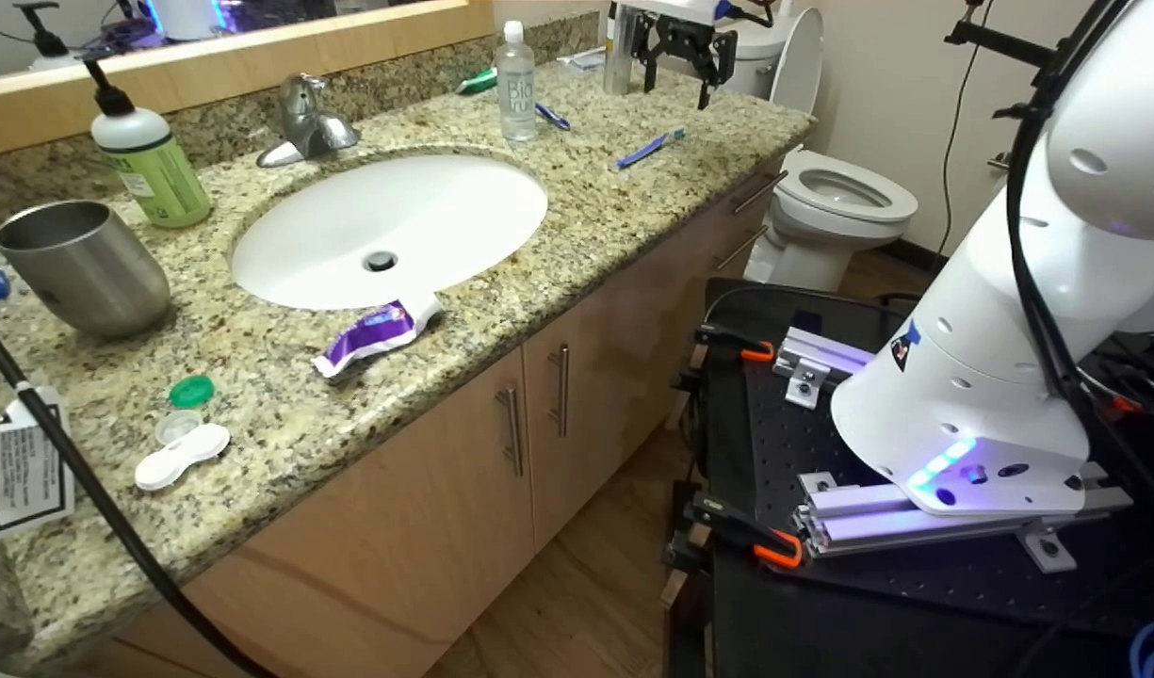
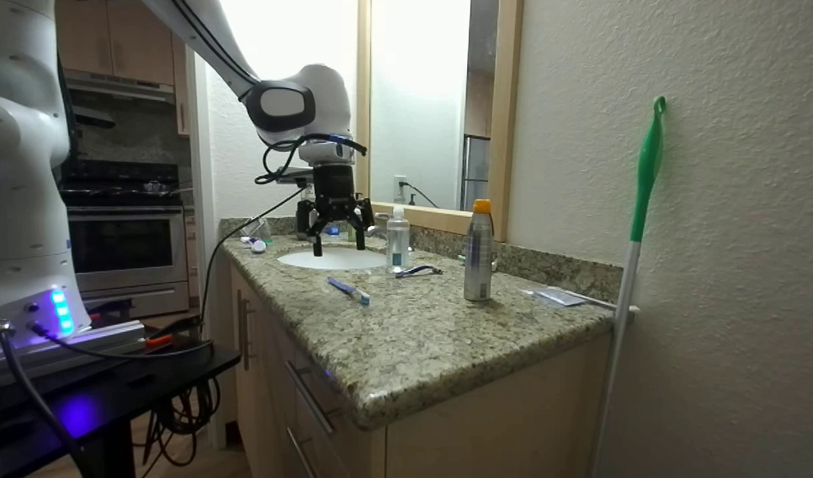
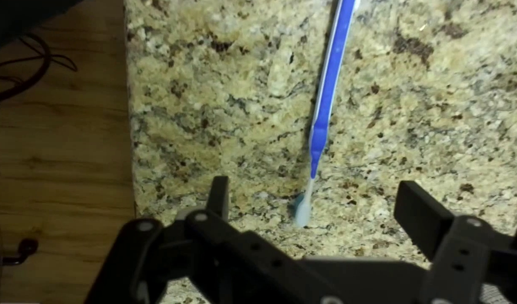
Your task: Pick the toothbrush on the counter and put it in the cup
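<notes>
Now; toothbrush (image 3: pixel 331 76): slim blue handle, pale edges, whitish neck; claw (image 3: pixel 315 198): spread wide

In an exterior view | gripper (image 2: pixel 339 251) hangs above counter (image 2: pixel 406 352), fingers down and apart | toothbrush (image 2: pixel 342 286) lies nearer the drawer-side edge, bristles toward the near end edge | clear bottle (image 2: pixel 398 240) upright, slim dark object (image 2: pixel 418 269) just beside | orange-capped silver bottle (image 2: pixel 478 259) stands toward back edge | packet (image 2: pixel 560 297) near back edge

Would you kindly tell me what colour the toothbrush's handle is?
The toothbrush handle is blue with pale edges; it shows best in the wrist view.
</notes>
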{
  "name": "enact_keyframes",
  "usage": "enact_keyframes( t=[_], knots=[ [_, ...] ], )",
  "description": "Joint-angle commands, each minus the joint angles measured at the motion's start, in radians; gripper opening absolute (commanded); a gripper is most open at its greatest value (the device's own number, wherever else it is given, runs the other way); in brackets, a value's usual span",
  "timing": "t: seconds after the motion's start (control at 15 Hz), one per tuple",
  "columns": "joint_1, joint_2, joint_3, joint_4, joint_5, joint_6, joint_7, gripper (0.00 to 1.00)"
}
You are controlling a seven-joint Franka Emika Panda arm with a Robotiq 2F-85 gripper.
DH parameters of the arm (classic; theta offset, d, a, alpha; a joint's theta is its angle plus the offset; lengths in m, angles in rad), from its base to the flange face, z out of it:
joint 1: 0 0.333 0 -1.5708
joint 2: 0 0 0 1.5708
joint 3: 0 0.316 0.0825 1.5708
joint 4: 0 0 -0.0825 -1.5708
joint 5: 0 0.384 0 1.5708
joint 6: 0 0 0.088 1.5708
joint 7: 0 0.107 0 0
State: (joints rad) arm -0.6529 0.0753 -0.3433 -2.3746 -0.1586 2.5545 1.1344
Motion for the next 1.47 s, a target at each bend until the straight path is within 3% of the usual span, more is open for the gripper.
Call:
enact_keyframes(
  t=[0.0,0.2,0.47,0.53,0.67,0.87,0.93,1.0,1.07,1.13,1.27,1.4],
  knots=[
    [0.053,0.015,-0.048,0.012,0.011,-0.003,0.000,1.00],
    [0.080,0.128,-0.088,0.084,0.006,0.003,0.036,1.00],
    [0.065,0.325,-0.131,0.210,0.115,0.013,-0.047,1.00],
    [0.108,0.218,-0.158,0.127,0.082,0.001,-0.022,1.00],
    [0.119,0.270,-0.176,0.153,0.100,0.003,-0.032,1.00],
    [0.137,0.250,-0.183,0.149,0.098,0.002,-0.029,1.00],
    [0.137,0.261,-0.180,0.154,0.109,-0.004,-0.035,0.75],
    [0.146,0.274,-0.189,0.157,0.113,-0.004,-0.027,0.74],
    [0.148,0.288,-0.189,0.162,0.126,-0.005,-0.035,0.86],
    [0.148,0.301,-0.188,0.169,0.139,-0.014,-0.040,0.62],
    [0.145,0.323,-0.180,0.181,0.176,-0.025,-0.052,0.59],
    [0.146,0.335,-0.178,0.192,0.208,-0.029,-0.062,0.45]
  ],
)
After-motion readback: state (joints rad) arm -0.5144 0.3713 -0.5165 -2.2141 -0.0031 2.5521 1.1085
